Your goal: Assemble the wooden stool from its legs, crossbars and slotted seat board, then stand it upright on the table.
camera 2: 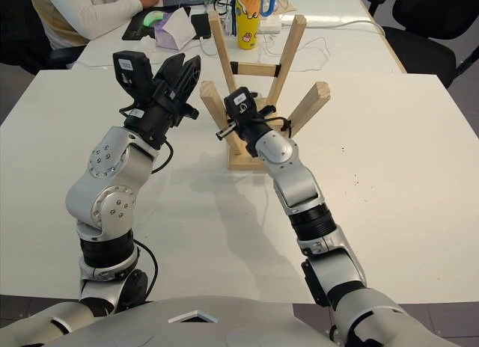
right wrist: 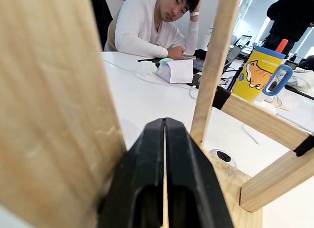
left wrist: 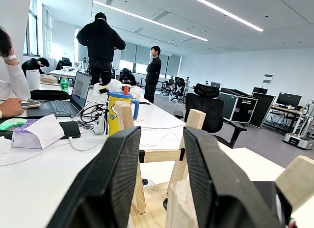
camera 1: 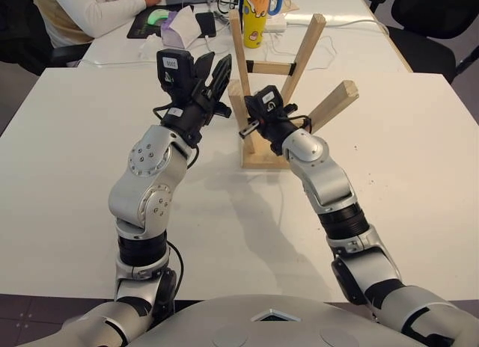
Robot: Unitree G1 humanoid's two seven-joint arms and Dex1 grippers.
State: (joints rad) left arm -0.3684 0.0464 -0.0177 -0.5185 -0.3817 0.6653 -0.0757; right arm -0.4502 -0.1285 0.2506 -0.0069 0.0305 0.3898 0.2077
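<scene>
Left gripper: fingers about half open, holding nothing, touching nothing that I can see. The cut end of the near-left leg sits just ahead of the gap between them, with the crossbar and the two far legs framed beyond it. Right gripper: fingers pressed flat together, nothing clamped between them. They're tucked in low among the legs, and the near-left leg runs right alongside one finger; I can't confirm contact. Ahead of the fingertips is the seat board, lying flat on the table. So the stool is upside down: seat down, four legs pointing up and splaying outward. Long axis of each leg is steeply tilted, the near-right leg leaning out the most, away from my right wrist. The crossbar runs level between the two far legs, roughly halfway up them. The left gripper is just to the left of the stool and above leg-top height. A yellow mug is past the stool on the next table.
</scene>
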